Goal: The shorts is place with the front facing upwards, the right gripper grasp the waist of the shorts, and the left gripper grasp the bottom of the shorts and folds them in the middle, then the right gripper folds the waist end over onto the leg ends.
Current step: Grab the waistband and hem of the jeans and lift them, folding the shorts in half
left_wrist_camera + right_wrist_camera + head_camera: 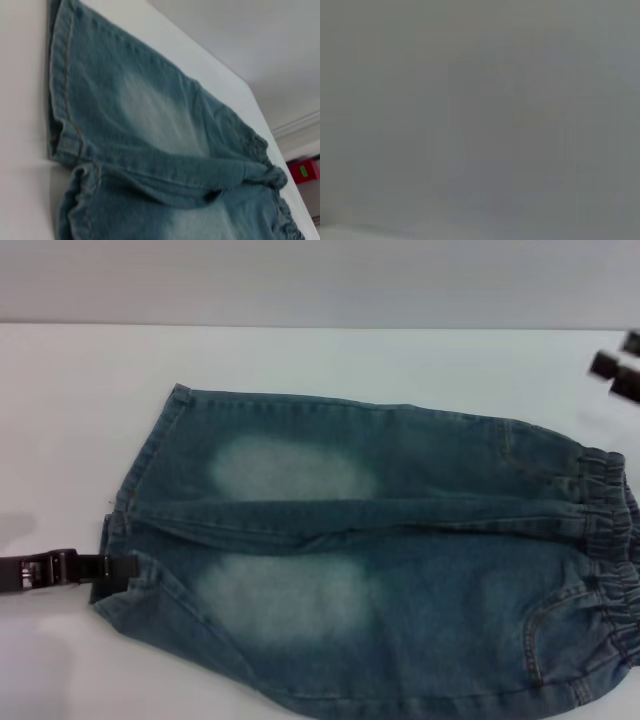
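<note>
The blue denim shorts (400,540) lie flat across the white table, front up, with a pale faded patch on each thigh. The gathered waist (610,530) is at the right. The bottom of the shorts (150,455), its two leg hems, is at the left. My left gripper (125,566) reaches in from the left edge and touches the near leg hem. My right gripper (618,370) shows only as black pieces at the far right, above and apart from the waist. The left wrist view shows the shorts (150,115), the stitched hems (60,85) and the waistband (270,170). The right wrist view is plain grey.
The white table (60,400) stretches bare to the left of and behind the shorts, its far edge meeting a grey wall. The shorts run off the near and right edges of the head view. A red box (302,172) with a green label stands beyond the table.
</note>
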`<state>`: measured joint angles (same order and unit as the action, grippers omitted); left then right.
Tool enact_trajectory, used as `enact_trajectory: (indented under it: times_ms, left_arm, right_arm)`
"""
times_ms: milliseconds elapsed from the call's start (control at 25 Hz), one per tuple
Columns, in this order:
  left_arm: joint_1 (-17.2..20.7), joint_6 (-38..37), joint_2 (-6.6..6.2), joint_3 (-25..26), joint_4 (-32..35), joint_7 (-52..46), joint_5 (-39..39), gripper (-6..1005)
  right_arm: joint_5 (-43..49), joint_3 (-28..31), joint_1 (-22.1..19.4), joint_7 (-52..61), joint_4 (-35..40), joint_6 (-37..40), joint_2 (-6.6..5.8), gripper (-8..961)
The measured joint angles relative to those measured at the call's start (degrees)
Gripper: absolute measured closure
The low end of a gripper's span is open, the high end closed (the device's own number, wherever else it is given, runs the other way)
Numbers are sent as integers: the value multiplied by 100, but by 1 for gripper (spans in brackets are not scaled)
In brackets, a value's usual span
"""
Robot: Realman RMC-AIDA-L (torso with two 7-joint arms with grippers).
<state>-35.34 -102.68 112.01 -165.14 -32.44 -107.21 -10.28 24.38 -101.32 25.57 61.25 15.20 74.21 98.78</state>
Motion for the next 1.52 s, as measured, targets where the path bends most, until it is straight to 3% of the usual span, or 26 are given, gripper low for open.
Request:
enact_trajectory:
  times_ms: [240, 360, 560, 840, 1080, 1520]
  left_arm:
    - [-22, -4, 1, -1, -16, 46, -123, 980]
    - [-68, -7, -7, -1, -20, 61, -136, 980]
    - [-164, 18, 3, -1, -26, 81, -138, 980]
    - [-274, 44, 15, -1, -36, 85, -180, 980]
    - [-369, 55, 14, -1, -36, 38, -271, 980]
    - [-423, 127, 62, -1, -34, 19, -245, 980]
  right_arm:
    - [1365, 13, 288, 835, 21, 1764, -445, 277]
    - [2081, 18, 412, 963, 14, 2140, -615, 277]
    - [3103, 45, 530, 1202, -33, 2207, -800, 276]
    - [4514, 340, 699, 1723, -211, 1579, -917, 276]
    - [5774, 383, 981, 2475, -220, 1245, -904, 276]
    - [6407, 392, 1055, 2704, -235, 1115, -906, 276]
